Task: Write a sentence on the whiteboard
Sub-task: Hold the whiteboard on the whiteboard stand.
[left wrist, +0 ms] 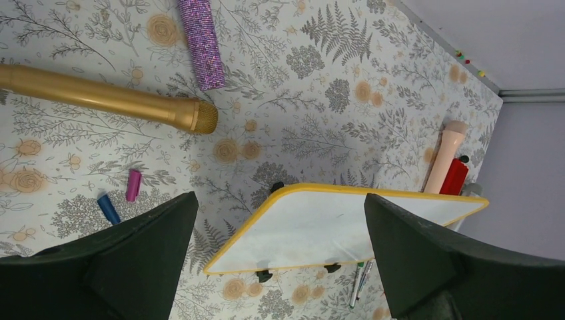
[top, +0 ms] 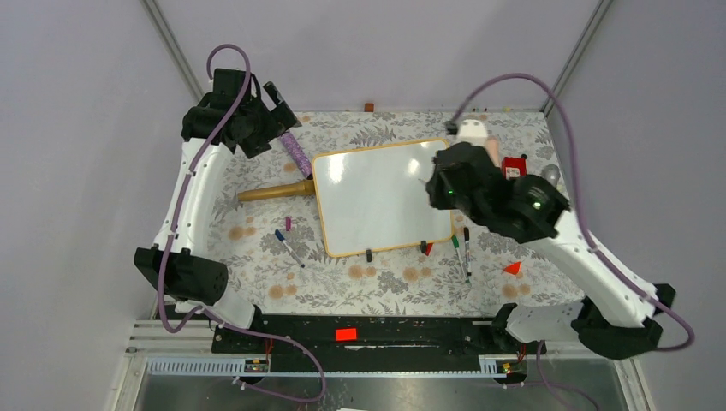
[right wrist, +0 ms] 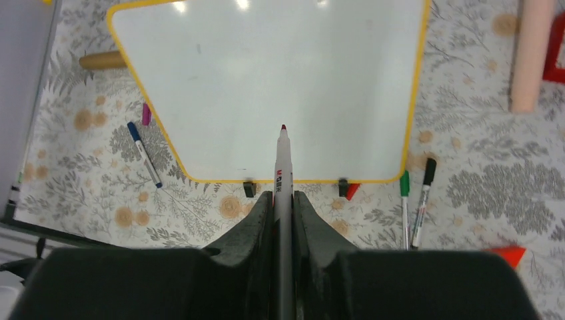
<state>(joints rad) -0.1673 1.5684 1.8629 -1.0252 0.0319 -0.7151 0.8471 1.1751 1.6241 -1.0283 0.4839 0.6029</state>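
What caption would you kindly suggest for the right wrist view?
Right hand holding an uncapped red marker above the blank whiteboard.

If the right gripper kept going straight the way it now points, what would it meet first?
Probably the glossy white whiteboard: the red-tipped marker clamped in the right gripper aims at its blank surface, though depth is unclear.

Whiteboard: large glossy white rectangle, rounded corners, thin yellow rim. Lies flat mid-tabletop, slightly skewed, two small black feet on the near edge. Surface blank, only faint smudges and light glare; no lettering visible. Right wrist view shows it unmarked too.
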